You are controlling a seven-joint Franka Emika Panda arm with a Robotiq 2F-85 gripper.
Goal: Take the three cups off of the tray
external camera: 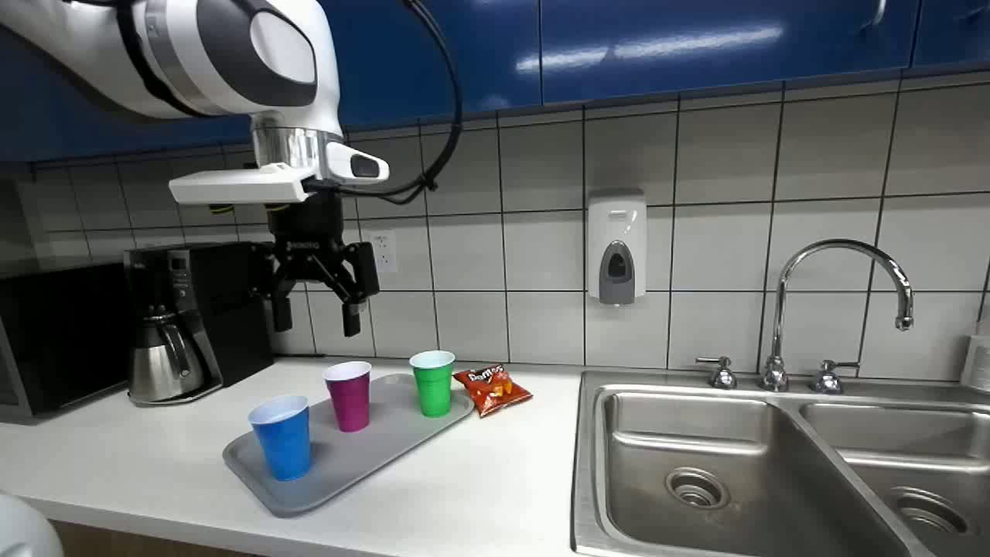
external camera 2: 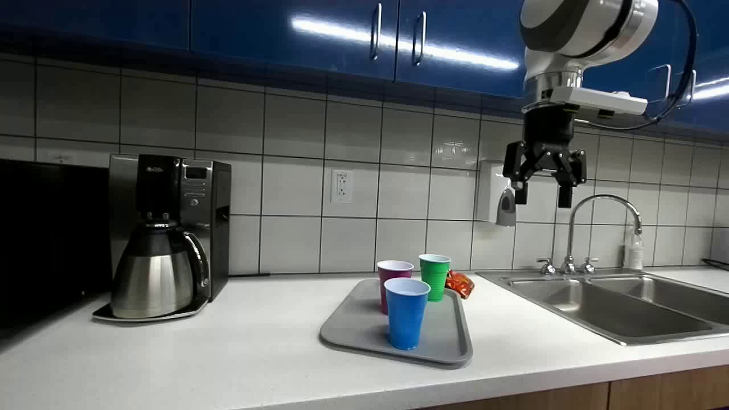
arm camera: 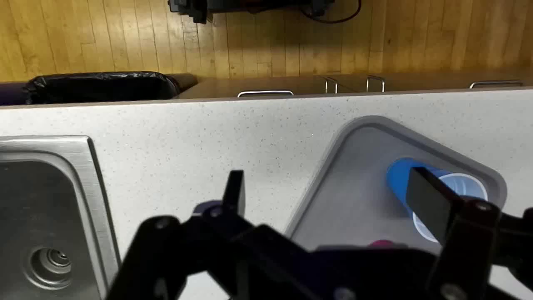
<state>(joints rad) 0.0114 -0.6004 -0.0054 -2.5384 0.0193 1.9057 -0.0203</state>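
The blue cup (external camera: 285, 445), the purple cup (external camera: 349, 398) and the green cup (external camera: 435, 387) stand upright on the grey tray (external camera: 363, 456). In an exterior view the blue cup (external camera 2: 406, 313) partly covers the purple cup (external camera 2: 394, 271), with the green cup (external camera 2: 434, 278) behind. My gripper (external camera: 317, 317) is open and empty, high above the tray; it also shows in an exterior view (external camera 2: 543, 195). In the wrist view one finger of the gripper (arm camera: 329, 181) overlaps the blue cup (arm camera: 399, 177). Only a sliver of the purple cup (arm camera: 381, 243) shows there, and the green cup is hidden.
A red chip bag (external camera: 493, 388) lies beside the tray near the green cup. The steel sink (external camera: 592, 464) with a faucet (external camera: 839, 246) is on one side. A coffee maker with a steel pot (external camera 2: 154, 279) stands on the other. Blue cabinets (external camera: 696, 46) hang above.
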